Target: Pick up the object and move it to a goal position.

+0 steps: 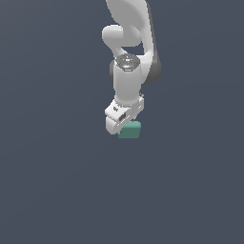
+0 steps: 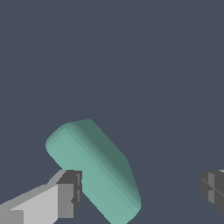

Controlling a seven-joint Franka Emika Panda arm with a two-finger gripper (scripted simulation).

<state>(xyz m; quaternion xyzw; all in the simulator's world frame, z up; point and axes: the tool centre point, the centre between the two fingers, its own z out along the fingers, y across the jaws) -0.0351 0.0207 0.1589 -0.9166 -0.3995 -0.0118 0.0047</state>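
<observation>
Teal block [image 2: 94,168] lies on plain dark floor [image 1: 57,181], nothing crowding it | white arm [image 1: 127,81] reaches straight down over it | gripper [image 2: 140,188] fingers spread wide, one pad [image 2: 72,188] right beside the block

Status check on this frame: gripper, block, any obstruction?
Gripper open, jaws spread wide, nothing gripped. Teal block between the fingers, beside one finger, clear gap to the other. No obstruction in view.

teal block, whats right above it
The open gripper hangs over the teal block, one finger beside it. The block's far left corner is hidden by the hand in the exterior view.
</observation>
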